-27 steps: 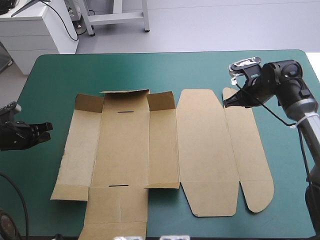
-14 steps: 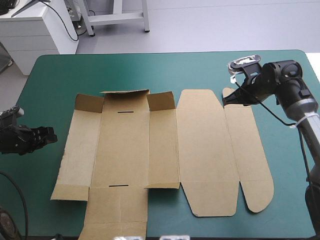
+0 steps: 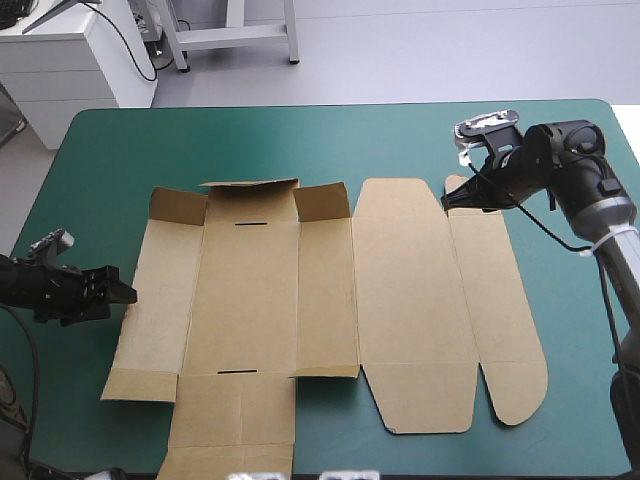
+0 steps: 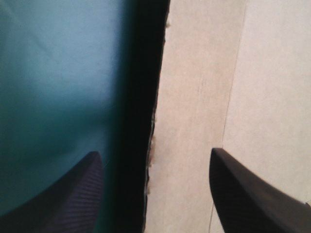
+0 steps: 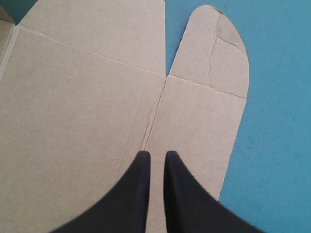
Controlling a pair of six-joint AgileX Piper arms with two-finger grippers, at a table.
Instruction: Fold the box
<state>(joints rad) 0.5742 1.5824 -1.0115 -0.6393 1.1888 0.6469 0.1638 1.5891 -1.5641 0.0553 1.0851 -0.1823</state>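
The brown box (image 3: 400,300) lies as a flat cut sheet across the table's middle, and three small flaps (image 3: 250,188) at its far left stand slightly raised. My left gripper (image 3: 122,293) is low at the sheet's left edge. Its black fingers stand open, and the box edge (image 4: 160,121) runs ahead between them. My right gripper (image 3: 447,203) hovers over the far right corner by the rounded flap (image 3: 458,186). In the right wrist view the right gripper (image 5: 156,155) is shut, with only a slit between its fingers, above the box (image 5: 87,107) and holding nothing.
Teal-green cover (image 3: 300,140) runs beyond the box's far edge and along its right side (image 3: 580,330). The box's near flap (image 3: 235,420) reaches the table's near edge.
My left gripper has moved right to the box's left edge and gone from shut to open. The right arm has hardly moved and the box lies as before.
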